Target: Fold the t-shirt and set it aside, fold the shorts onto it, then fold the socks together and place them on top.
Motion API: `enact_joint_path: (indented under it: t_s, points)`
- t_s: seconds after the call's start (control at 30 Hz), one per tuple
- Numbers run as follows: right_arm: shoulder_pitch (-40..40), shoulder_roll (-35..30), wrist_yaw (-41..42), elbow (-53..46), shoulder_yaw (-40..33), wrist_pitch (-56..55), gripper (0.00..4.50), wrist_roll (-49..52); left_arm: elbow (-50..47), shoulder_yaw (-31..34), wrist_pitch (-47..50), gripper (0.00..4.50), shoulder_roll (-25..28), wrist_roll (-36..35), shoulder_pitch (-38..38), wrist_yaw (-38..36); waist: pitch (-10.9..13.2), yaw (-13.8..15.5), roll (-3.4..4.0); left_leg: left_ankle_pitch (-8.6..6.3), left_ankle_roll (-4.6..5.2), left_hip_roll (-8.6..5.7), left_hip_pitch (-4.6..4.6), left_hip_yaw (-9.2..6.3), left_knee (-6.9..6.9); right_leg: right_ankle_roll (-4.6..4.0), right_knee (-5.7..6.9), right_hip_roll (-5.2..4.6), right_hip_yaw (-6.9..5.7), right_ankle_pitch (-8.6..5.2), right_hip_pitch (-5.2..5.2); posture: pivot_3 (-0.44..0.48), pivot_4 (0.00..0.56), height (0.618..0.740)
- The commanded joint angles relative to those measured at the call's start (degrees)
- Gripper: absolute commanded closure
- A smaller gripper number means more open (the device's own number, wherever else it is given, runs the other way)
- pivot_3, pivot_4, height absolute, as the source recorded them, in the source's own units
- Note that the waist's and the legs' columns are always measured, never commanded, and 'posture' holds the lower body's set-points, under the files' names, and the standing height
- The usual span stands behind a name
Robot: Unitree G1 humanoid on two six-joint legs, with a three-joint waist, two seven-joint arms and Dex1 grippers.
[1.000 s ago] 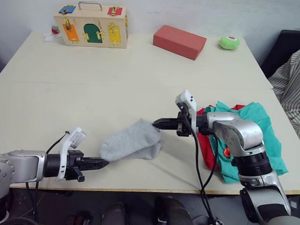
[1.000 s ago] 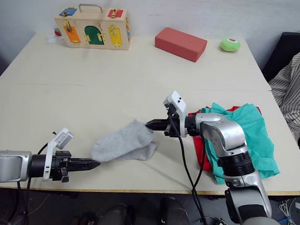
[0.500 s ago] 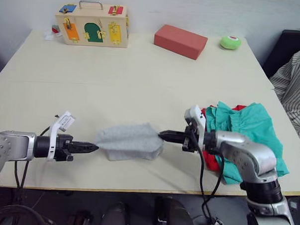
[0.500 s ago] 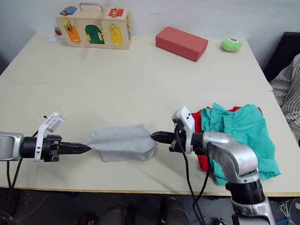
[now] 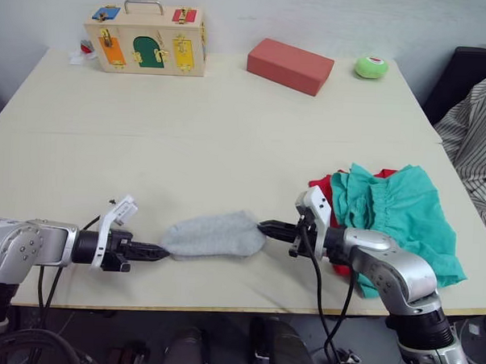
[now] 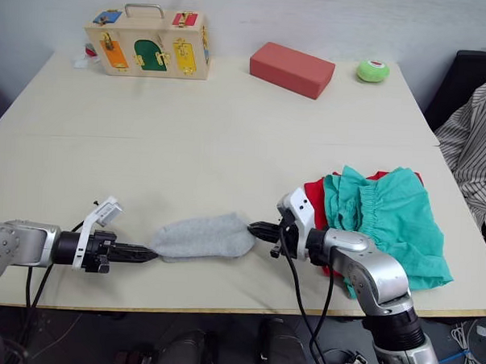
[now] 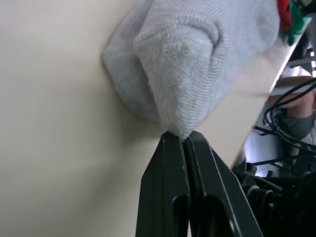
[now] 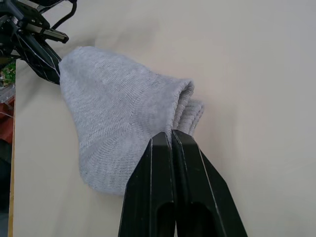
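Pinching the socks (image 5: 215, 234) at both ends near the front edge of the tabletop (image 5: 229, 133) — left gripper (image 5: 161, 252) with fingers closed on the left tip, right gripper (image 5: 264, 227) with fingers closed on the right end — probably holding the layered grey pair stretched flat and together, readying the bundle for a carry. Lying just right of the right gripper, the teal shorts (image 5: 399, 217) covering most of the red t-shirt (image 5: 327, 194), a rumpled stack at the near right of the tabletop and seemingly the landing spot for the socks. Standing well clear at the far edge: a wooden latch box (image 5: 146, 39) at far left, a red brick-shaped block (image 5: 290, 66), a green ball (image 5: 371, 67). Nothing blocking the short path right — only the right arm's own cable dangling near the stack.
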Motion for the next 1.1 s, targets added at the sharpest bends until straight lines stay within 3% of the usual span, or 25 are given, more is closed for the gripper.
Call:
enact_joint_path:
  t_s: [0.03, 0.3, 0.37, 0.47, 0.63, 0.67, 0.8, 0.83, 0.93, 1.07, 1.1]
  points:
    - [-0.15, -1.02, 1.26, -0.08, 0.79, -1.56, 4.5, -0.49, -2.09, 1.09, -0.61, 4.48, -0.39, 0.26, 0.75, 0.1, 0.0, 0.02, 0.0, 0.0, 0.0, 0.0, 0.0, 0.0, 0.0, 0.0, 0.0, 0.0, 0.0, 0.0, 0.0, 0.0, 0.15, 0.74]
    - [0.61, -1.28, 2.93, 1.64, 1.81, -4.1, 4.5, -1.82, -2.97, 1.23, -2.5, 4.48, -2.68, 1.58, 1.94, 1.47, 0.0, 0.0, -0.01, 0.01, 0.0, 0.0, 0.01, 0.0, 0.0, 0.0, 0.01, 0.0, -0.01, 0.0, 0.01, 0.0, 0.15, 0.74]
    - [0.82, -0.63, 2.45, 1.94, 0.48, -4.23, 4.5, -1.04, -3.38, 1.94, -3.06, 4.07, -2.97, 1.61, 2.7, 1.48, 0.0, -0.03, -0.01, 0.01, 0.0, -0.01, 0.01, 0.0, 0.02, 0.0, 0.03, -0.01, 0.0, 0.0, 0.01, 0.0, 0.15, 0.74]
    - [1.55, -1.66, 4.23, 1.29, -0.26, -5.13, 3.86, -0.19, -4.62, 3.91, -5.15, 3.31, -2.95, 1.87, 4.69, 1.19, 0.0, -0.07, -0.01, 0.02, 0.0, -0.01, 0.02, 0.0, 0.03, 0.0, 0.06, -0.01, 0.0, 0.0, 0.02, 0.0, 0.15, 0.74]
    - [4.15, -6.14, 7.16, -1.57, -3.03, -8.45, 2.09, -0.14, -7.19, 11.37, -13.74, 1.68, -3.55, 3.94, 10.91, 0.59, 0.0, 0.01, 0.0, 0.01, 0.01, -0.01, 0.03, 0.0, 0.02, 0.0, 0.05, -0.03, 0.01, 0.0, 0.02, 0.0, 0.15, 0.74]
    - [4.86, -7.13, 8.25, -2.38, -4.4, -9.16, 2.08, 0.79, -7.33, 13.77, -15.96, 1.4, -3.86, 3.81, 12.19, -0.38, 0.0, 0.03, 0.0, 0.01, 0.01, -0.01, 0.03, -0.02, 0.01, 0.0, 0.04, -0.03, -0.01, 0.0, 0.04, 0.0, 0.15, 0.74]
    - [6.3, -10.75, 12.19, -5.44, -8.98, -9.3, 2.08, 5.33, -9.4, 20.38, -22.78, 1.4, -1.93, 3.34, 17.52, -7.89, 0.0, -0.01, -0.01, 0.0, 0.03, 0.0, 0.05, -0.02, -0.01, 0.0, 0.02, -0.01, -0.02, 0.0, 0.04, 0.0, 0.15, 0.74]
    - [6.27, -10.82, 12.2, -5.99, -9.73, -9.57, 2.28, 6.1, -9.84, 21.22, -24.27, 1.38, -1.81, 3.15, 17.92, -9.3, 0.0, 0.05, -0.01, 0.0, 0.03, 0.0, 0.07, -0.02, -0.02, 0.0, 0.02, -0.01, -0.03, 0.0, 0.04, 0.0, 0.15, 0.74]
    - [5.64, -10.48, 11.85, -8.43, -9.91, -9.33, 2.95, 8.13, -11.48, 22.1, -28.87, 1.92, -2.66, 2.34, 16.83, -12.35, 0.0, 0.13, -0.01, -0.01, 0.07, 0.0, 0.08, -0.03, -0.01, 0.0, 0.01, -0.02, -0.04, 0.0, 0.07, 0.0, 0.15, 0.74]
    - [3.92, -6.12, 8.61, -7.24, -1.9, -16.81, 4.36, -0.73, -13.9, 14.58, -35.14, 3.2, -7.18, 6.32, 11.1, -9.35, -0.02, 0.24, -0.04, 0.0, 0.08, -0.01, 0.12, -0.04, 0.0, 0.02, 0.0, -0.03, -0.04, 0.01, 0.16, 0.0, 0.15, 0.74]
    - [3.72, -5.16, 7.85, -6.5, -0.56, -18.32, 4.5, -2.54, -14.32, 12.89, -35.82, 3.54, -7.85, 7.28, 10.53, -8.82, -0.02, 0.19, -0.04, 0.01, 0.08, -0.02, 0.13, -0.04, -0.01, 0.03, 0.01, -0.02, -0.03, 0.02, 0.17, 0.0, 0.15, 0.74]
